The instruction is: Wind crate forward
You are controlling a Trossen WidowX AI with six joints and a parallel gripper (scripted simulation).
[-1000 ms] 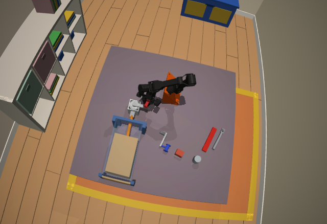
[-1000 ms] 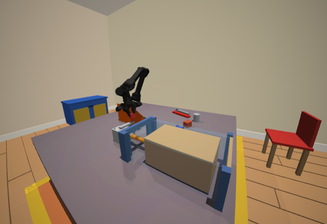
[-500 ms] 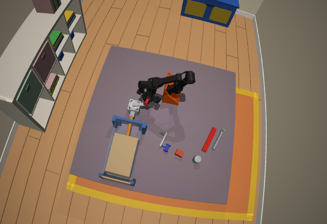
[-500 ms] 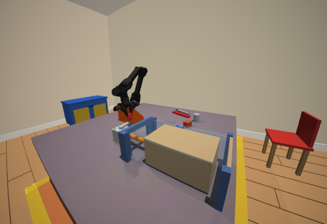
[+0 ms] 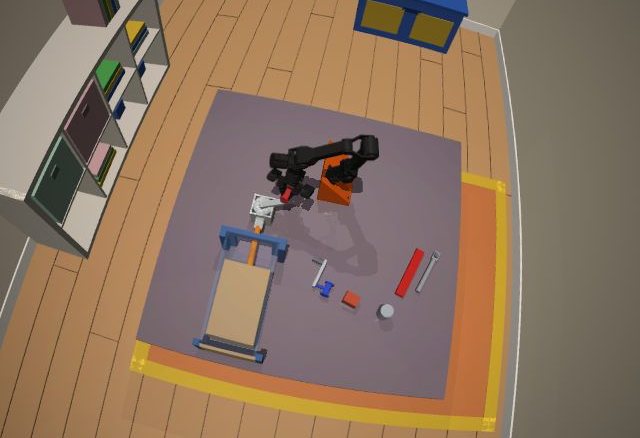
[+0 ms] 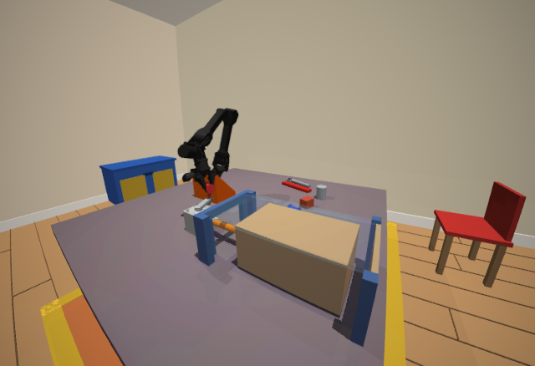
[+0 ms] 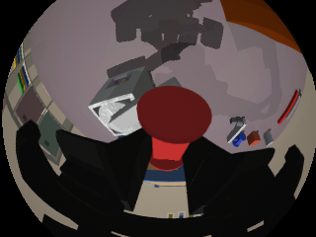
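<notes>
Since the crank already looks seated on the winch (image 5: 262, 208) (image 6: 190, 219) (image 7: 116, 111), the whole next move hangs on where that hub sits from the hand (image 5: 295, 188) (image 6: 201, 182) (image 7: 169, 128). The hand is pinching the red knob (image 5: 286, 195) (image 6: 210, 188) (image 7: 174, 115) of the winch handle (image 5: 272, 202) (image 6: 202, 204) (image 7: 129, 120), and the pale arm runs from the knob, sideways and a bit down, to the winch top just beside the hand. So the long axis is basically the radius, and I'd swing the hand around the hub, not pull straight at it (easy way to pop the key out, imo). The crate (image 5: 238, 303) (image 6: 298, 241) is farther off, past the winch and the blue frame (image 5: 253, 235) (image 6: 205, 239), flat on the counter (image 5: 330, 350) (image 6: 150, 292) as far as I can tell. There's a gap before the frame with orange strap (image 5: 252, 252) (image 6: 223, 226) across it, so more winding needed, I reckon.
</notes>
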